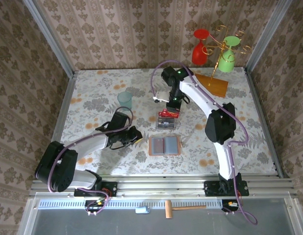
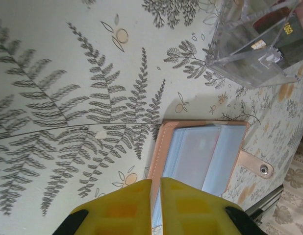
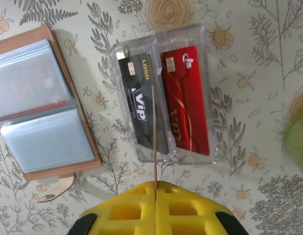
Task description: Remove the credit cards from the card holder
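On the flowered table, in the view from above, the card holder lies open like a book near the front edge. The left gripper sits at its left edge. The right gripper hangs over the clear tray just behind the holder, where a black and a red credit card already lie.

In the left wrist view, the left gripper is almost closed. The pink border of the card holder runs behind the narrow gap between the yellow fingers. It hovers by this border, I think to hold it so that the holder does not slide when cards are pulled out. The snap tab lies flat on the far side.

In the right wrist view, the right gripper is fully closed on a thin card, which shows edge-on as a line above the tray. A black card and a red card lie flat side by side in the clear tray. The thin card is probably held upright so that it can go down beside them. The card holder lies open left of the tray, apart from it. A faint reddish edge in one pocket may be another card.
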### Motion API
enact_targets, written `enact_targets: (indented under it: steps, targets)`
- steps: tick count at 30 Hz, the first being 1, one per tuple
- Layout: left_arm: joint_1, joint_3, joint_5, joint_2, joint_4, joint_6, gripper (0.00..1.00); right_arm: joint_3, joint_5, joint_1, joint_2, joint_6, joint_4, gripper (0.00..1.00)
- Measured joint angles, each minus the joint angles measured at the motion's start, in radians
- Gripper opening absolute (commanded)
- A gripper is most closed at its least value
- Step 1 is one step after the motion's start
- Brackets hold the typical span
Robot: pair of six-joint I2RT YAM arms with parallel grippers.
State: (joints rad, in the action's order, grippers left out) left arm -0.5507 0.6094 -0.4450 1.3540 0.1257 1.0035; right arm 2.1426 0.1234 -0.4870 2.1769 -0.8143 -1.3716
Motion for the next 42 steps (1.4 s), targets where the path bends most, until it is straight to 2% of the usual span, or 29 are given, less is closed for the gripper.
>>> enact_targets:
  steps: [9,14,28,34,42]
  targets:
    - [0.037,-0.008,-0.002,-0.035,0.025,-0.011,0.13,0.264,-0.012,0.0,0.163,-0.052,-0.1,0.0]
    - [0.054,-0.008,-0.004,-0.036,0.04,-0.014,0.13,0.336,-0.012,0.0,0.213,-0.075,-0.129,0.0]
    - [0.061,-0.008,-0.003,-0.043,0.071,-0.018,0.13,0.351,0.001,0.0,0.282,-0.089,-0.155,0.0]
    - [0.061,-0.013,-0.003,-0.06,0.073,-0.018,0.13,0.351,0.016,-0.003,0.304,-0.087,-0.167,0.12]
    - [0.062,-0.021,-0.003,-0.071,0.073,-0.018,0.13,0.351,0.014,-0.006,0.304,-0.075,-0.175,0.17]
